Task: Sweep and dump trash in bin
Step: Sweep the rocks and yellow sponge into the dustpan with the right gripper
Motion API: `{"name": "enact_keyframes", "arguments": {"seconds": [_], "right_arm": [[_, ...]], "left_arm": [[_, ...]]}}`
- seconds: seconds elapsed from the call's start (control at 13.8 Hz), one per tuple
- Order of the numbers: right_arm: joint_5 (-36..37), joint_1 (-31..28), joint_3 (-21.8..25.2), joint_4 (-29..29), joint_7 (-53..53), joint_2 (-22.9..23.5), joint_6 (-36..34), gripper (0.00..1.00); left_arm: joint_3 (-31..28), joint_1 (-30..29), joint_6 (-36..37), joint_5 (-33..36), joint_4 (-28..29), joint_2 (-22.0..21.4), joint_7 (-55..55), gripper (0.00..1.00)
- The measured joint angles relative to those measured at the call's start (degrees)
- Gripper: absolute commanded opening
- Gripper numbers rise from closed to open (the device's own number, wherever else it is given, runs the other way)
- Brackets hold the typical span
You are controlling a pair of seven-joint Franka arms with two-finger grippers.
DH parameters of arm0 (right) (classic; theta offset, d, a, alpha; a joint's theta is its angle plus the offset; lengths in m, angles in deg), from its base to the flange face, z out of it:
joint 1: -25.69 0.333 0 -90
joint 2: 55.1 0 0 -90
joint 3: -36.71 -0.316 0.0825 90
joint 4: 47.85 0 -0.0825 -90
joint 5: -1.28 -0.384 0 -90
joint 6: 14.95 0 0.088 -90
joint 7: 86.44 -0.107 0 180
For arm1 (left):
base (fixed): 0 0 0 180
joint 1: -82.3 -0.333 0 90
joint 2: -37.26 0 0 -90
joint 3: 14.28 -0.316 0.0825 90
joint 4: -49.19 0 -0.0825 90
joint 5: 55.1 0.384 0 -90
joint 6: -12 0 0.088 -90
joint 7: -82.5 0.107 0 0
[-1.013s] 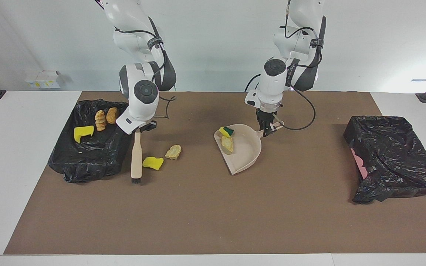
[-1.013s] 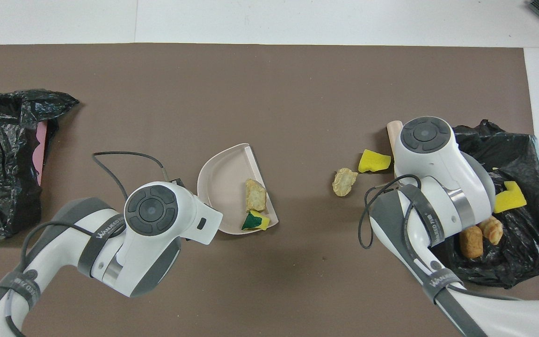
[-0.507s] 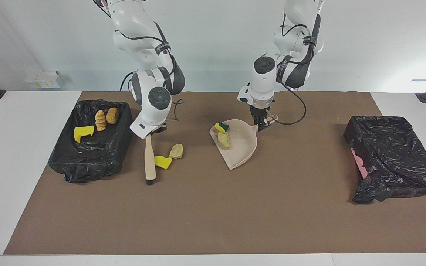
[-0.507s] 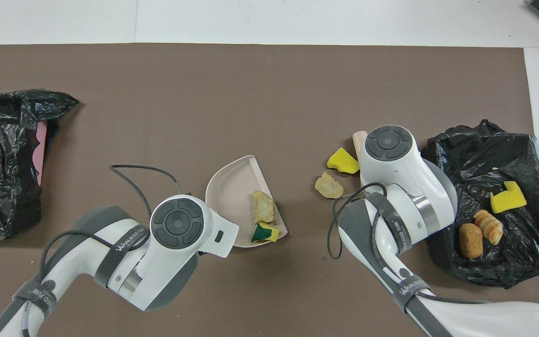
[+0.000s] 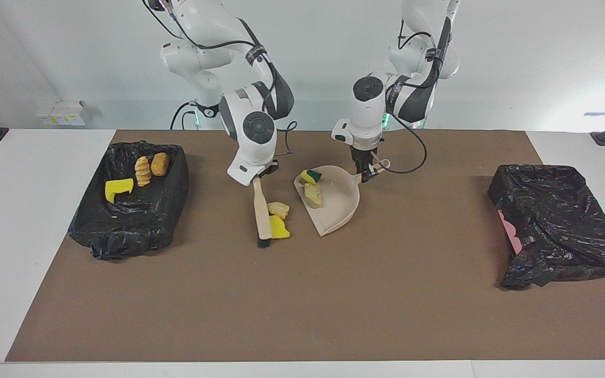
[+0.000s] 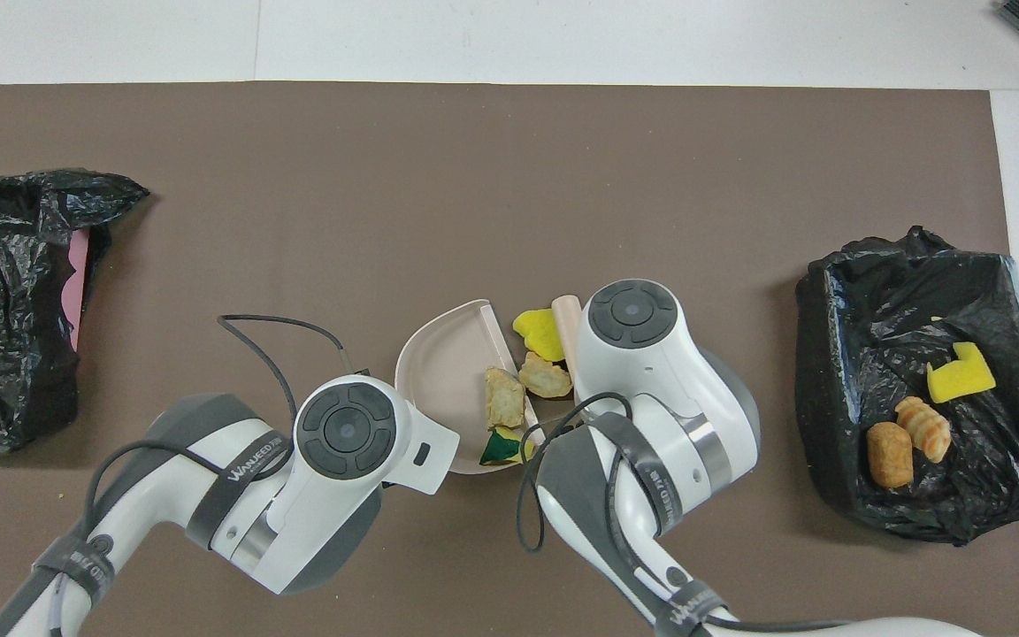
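Both sets of fingers are pinching tools for you: the right gripper [image 5: 258,179] is clamping the brush [image 5: 262,212], the left gripper [image 5: 366,175] is clamping the dustpan [image 5: 340,206] handle. Two scraps [image 5: 312,185] are lying in the pan; a yellow sponge [image 5: 280,229] and a tan lump [image 5: 279,209] are sitting between brush and pan mouth. Three more pieces [image 5: 143,171] are resting in the black-lined bin [image 5: 139,220].

The dustpan [image 6: 439,372] held a tan lump [image 6: 505,398] and a green-and-yellow sponge [image 6: 501,447]. A second lump [image 6: 546,376] and a yellow sponge [image 6: 540,327] lay at its lip, touching the brush [image 6: 566,320]. Both grippers' fingers were hidden under the wrists.
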Motion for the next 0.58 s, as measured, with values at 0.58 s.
{"name": "enact_keyframes", "arguments": {"seconds": [0.58], "right_arm": [[-5.0, 6.8, 0.2, -2.2, -0.4, -1.1, -1.0, 0.0]], "left_arm": [[-0.3, -0.3, -4.1, 0.0, 0.2, 1.0, 0.2, 0.0]]}}
